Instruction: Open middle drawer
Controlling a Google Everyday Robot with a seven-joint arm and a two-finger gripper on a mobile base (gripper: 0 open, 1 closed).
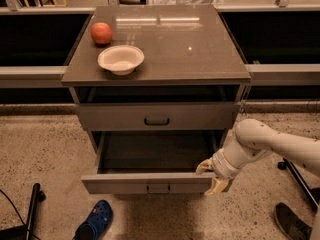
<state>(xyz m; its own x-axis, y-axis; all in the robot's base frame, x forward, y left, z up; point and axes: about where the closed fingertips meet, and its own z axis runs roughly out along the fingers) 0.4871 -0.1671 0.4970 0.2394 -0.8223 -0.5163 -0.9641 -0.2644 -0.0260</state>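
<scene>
**A:** Let's start at the fingers (204,167). What do we have?

**B:** We see two pale tips at the front panel, opening rather than pinching it. That puts the gripper (212,177) at the three o'clock end of the middle drawer (150,183). Its black loop handle (158,188) lies at nine o'clock from the gripper, well apart from it.

**A:** And the drawer itself?

**B:** It is drawn well out from under the upper drawer (156,115) at its twelve o'clock, with its inside open to view. We'd call the task nearly or wholly done.

**A:** What worries us?

**B:** An off-centre hold. If we pull from one end, the drawer could skew on its runners and jam. The thin panel edge could also slip out of a pinch. Pulled much further, the drawer may hit its stop hard.

**A:** Anything nearby?

**B:** The arm (270,144) runs off toward three o'clock. A blue shoe (95,224) lies on the floor at the drawer's seven o'clock. A jolt could rattle the bowl (120,59) and apple (101,33) up at eleven o'clock.
</scene>
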